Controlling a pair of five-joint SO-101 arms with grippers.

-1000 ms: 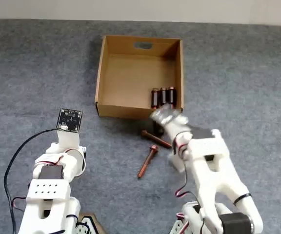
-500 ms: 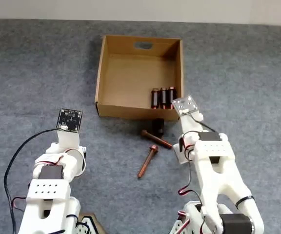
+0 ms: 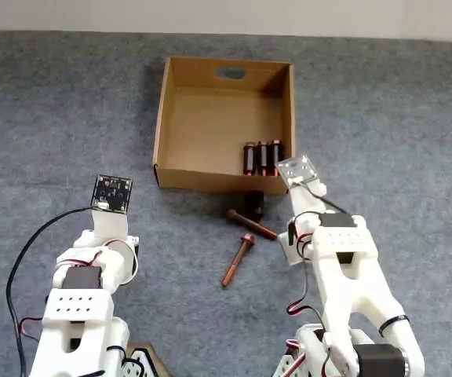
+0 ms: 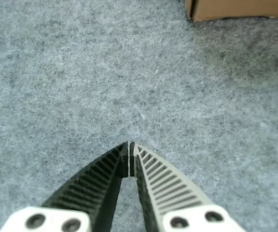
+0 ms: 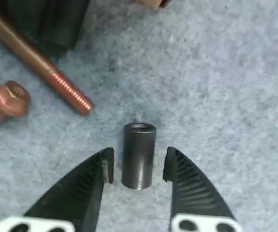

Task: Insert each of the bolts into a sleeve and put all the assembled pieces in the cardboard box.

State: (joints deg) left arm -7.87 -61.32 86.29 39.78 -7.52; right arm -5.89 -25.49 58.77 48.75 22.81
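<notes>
- Three assembled copper-bolt-in-black-sleeve pieces (image 3: 263, 157) are lying side by side in the high view, in the near right corner of the open brown cardboard box (image 3: 160, 118).
- Same view: a short black cylindrical sleeve (image 3: 254, 204) is sitting on the grey carpet (image 3: 69, 102) just outside the box's front wall. Two loose copper hex-head bolts are lying near it, the upper bolt (image 3: 251, 224) right beside it and the lower bolt (image 3: 238, 260) closer to the arms.
- Left wrist view: the left gripper (image 4: 130, 157) is hovering over bare carpet with its jaws together, and a box corner (image 4: 235, 8) is showing at the edge.
- Right wrist view: the right gripper (image 5: 138, 162) is straddling a second small black sleeve (image 5: 139, 154), jaws apart, a gap showing on each side.
- Beyond it the upper bolt's threaded end (image 5: 69, 92) and the lower bolt's hex head (image 5: 8, 98) are lying on the carpet.
</notes>
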